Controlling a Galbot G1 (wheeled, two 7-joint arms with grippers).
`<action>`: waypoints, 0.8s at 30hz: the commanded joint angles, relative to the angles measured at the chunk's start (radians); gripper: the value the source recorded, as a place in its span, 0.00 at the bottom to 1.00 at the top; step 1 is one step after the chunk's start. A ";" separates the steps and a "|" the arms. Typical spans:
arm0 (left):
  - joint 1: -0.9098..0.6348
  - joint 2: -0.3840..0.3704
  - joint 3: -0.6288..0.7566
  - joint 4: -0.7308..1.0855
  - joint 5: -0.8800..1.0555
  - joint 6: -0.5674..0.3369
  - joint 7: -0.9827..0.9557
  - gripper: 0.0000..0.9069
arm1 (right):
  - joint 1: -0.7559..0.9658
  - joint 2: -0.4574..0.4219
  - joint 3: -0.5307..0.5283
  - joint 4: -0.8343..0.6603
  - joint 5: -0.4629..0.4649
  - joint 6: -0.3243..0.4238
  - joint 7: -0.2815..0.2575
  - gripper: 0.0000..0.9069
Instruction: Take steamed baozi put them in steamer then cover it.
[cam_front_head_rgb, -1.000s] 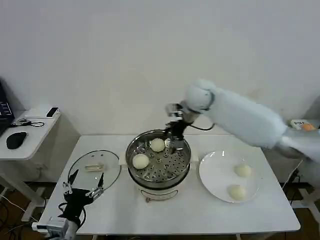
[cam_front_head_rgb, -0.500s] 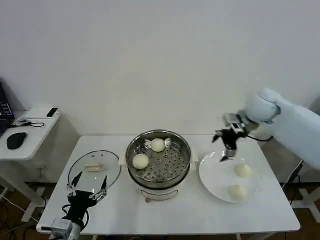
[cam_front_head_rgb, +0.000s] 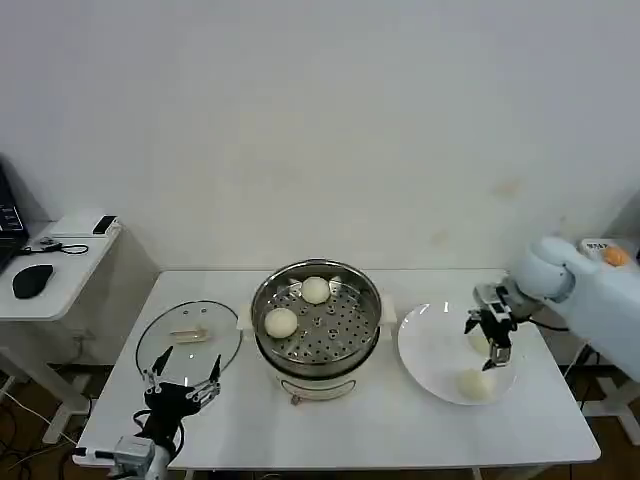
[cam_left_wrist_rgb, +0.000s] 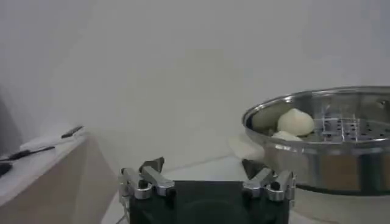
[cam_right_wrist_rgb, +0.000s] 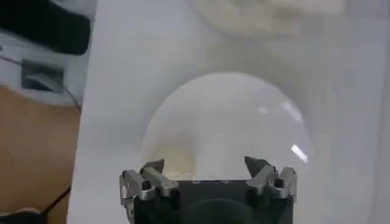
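Observation:
The steamer (cam_front_head_rgb: 362, 322) stands mid-table with two baozi on its perforated tray, one at the back (cam_front_head_rgb: 316, 290) and one at the left (cam_front_head_rgb: 281, 322). On the white plate (cam_front_head_rgb: 430, 350) to its right lie two more baozi: one near the front (cam_front_head_rgb: 473, 383), one (cam_front_head_rgb: 477, 343) partly covered by my right gripper (cam_front_head_rgb: 488, 340). That gripper hangs open just over the plate; in its wrist view the gripper (cam_right_wrist_rgb: 205, 165) has a pale baozi (cam_right_wrist_rgb: 173, 159) by one finger. My left gripper (cam_front_head_rgb: 180, 385) waits open at the front left, also seen as (cam_left_wrist_rgb: 202, 165).
The glass lid (cam_front_head_rgb: 190, 335) lies flat on the table left of the steamer, just beyond my left gripper. A side table (cam_front_head_rgb: 55, 262) with a mouse and cables stands at the far left. From the left wrist, the steamer (cam_left_wrist_rgb: 329, 146) is ahead with a baozi (cam_left_wrist_rgb: 297, 122) inside.
My right gripper has swung from over the steamer's back rim to the right and come down over the plate. My left gripper has sunk slightly toward the table's front edge.

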 joint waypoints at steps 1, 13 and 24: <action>-0.002 0.000 0.002 0.027 0.008 -0.003 0.000 1.00 | -0.052 0.030 -0.001 -0.046 -0.045 0.007 0.004 1.00; -0.021 -0.004 -0.001 0.059 0.006 -0.003 0.005 1.00 | -0.054 0.054 -0.030 -0.068 -0.053 0.012 -0.004 1.00; -0.027 -0.006 -0.004 0.081 0.003 -0.005 -0.001 1.00 | -0.074 0.093 -0.022 -0.118 -0.073 0.023 0.003 1.00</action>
